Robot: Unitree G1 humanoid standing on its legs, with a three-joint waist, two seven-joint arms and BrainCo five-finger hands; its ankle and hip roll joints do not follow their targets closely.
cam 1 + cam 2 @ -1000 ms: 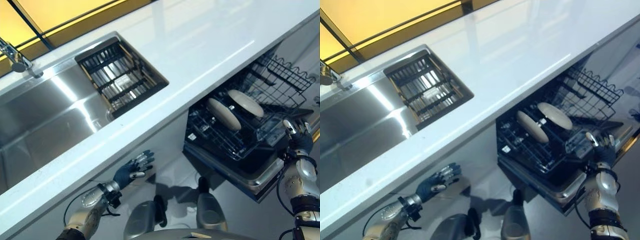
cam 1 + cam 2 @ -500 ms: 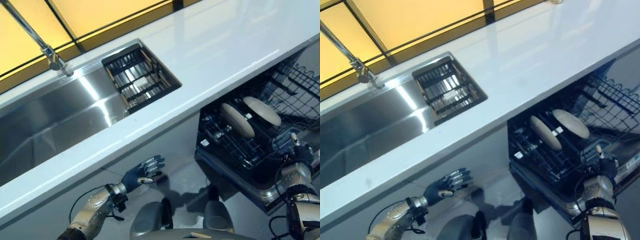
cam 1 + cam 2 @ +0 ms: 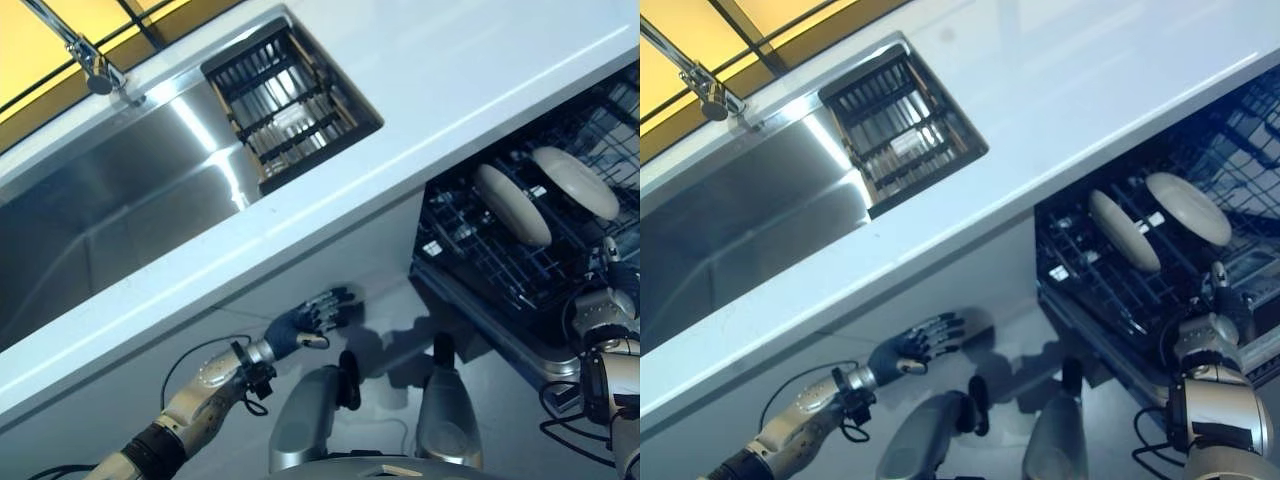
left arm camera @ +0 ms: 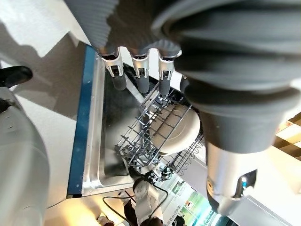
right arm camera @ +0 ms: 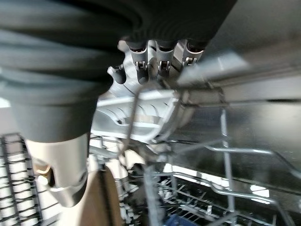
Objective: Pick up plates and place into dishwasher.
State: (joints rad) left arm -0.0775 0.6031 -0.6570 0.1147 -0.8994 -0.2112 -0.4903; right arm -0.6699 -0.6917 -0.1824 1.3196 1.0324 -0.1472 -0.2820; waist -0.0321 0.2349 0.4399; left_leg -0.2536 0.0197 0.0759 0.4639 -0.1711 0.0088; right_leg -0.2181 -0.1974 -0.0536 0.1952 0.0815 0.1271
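- Two beige plates stand on edge, side by side, in the dishwasher rack (image 3: 520, 250) at the right of the head views: the nearer plate (image 3: 512, 203) and the farther plate (image 3: 575, 182), both leaning and slotted between the wire tines.
- The right hand (image 3: 612, 282) sits at the right edge of the frame, just at the front corner of the rack, below and to the right of the plates. Its own wrist view shows the fingers (image 5: 159, 60) fairly straight and close over the rack's wires, with nothing clearly held; whether the tips touch a wire is hard to say from this angle.
- The left hand (image 3: 305, 322) hangs in the lower middle of the frame under the white countertop (image 3: 420, 90), fingers spread and empty, well apart from the rack.
- The sink (image 3: 110, 210) lies at upper left with a black drainer basket (image 3: 290, 105) at its right end; I see no plate in either.
- Judgement: any further plate would have to enter the rack edge-first, parallel to the two standing ones, and the right hand is much the nearer to those slots.
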